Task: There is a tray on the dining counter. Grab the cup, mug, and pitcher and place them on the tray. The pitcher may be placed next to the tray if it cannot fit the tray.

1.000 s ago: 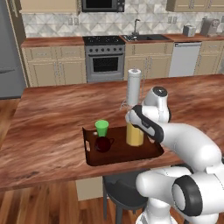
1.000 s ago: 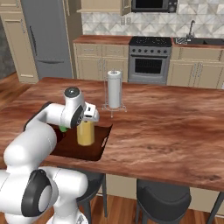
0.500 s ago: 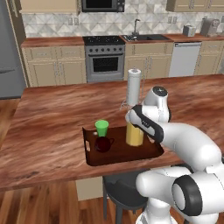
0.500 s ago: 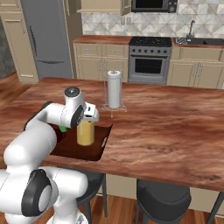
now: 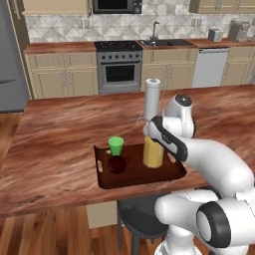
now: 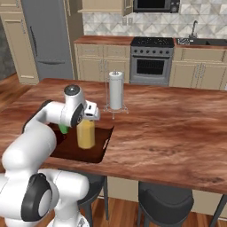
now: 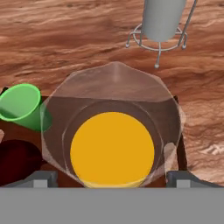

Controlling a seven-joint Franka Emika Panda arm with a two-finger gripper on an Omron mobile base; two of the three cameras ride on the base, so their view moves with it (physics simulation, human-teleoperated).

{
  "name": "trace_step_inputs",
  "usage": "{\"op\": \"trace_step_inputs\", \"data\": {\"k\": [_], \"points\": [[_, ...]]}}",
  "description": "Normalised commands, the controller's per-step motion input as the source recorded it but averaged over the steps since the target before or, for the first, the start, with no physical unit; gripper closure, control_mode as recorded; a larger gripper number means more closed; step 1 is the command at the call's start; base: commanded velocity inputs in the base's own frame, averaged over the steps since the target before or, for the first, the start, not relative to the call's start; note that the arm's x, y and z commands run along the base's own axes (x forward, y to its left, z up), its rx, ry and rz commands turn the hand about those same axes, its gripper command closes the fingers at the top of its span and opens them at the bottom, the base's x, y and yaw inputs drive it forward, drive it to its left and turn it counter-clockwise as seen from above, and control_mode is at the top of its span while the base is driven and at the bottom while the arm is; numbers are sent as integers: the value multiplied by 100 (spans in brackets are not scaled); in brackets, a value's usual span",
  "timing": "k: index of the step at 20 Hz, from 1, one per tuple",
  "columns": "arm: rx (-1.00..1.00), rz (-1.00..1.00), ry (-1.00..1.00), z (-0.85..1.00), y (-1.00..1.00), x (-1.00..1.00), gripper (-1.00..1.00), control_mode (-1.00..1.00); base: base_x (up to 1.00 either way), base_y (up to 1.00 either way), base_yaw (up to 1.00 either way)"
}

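The dark brown tray lies on the reddish-brown dining counter near its front edge. On it stand the green cup, the dark maroon mug just in front of the cup, and the tall clear pitcher with orange liquid to their right. My gripper hangs straight over the pitcher's top. In the hand view my gripper is open, its fingers spread wide on either side of the pitcher rim. The cup and mug sit at the left there.
A paper towel roll on a wire holder stands on the counter just behind the tray. Dark stools sit under the counter's front edge. Bare wood stretches left and right of the tray. Stove, sink and beige cabinets line the far wall.
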Motion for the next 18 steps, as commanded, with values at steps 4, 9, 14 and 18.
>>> {"op": "trace_step_inputs", "data": {"k": [4,9,14,18], "points": [[0,0,-3,55,0,0,-100,-100,0,0,0],[0,0,-4,56,0,0,-100,-100,0,0,0],[0,0,-1,45,0,-17,-100,-100,0,0,0],[0,0,-1,26,0,-60,-100,-100,0,0,0]]}}
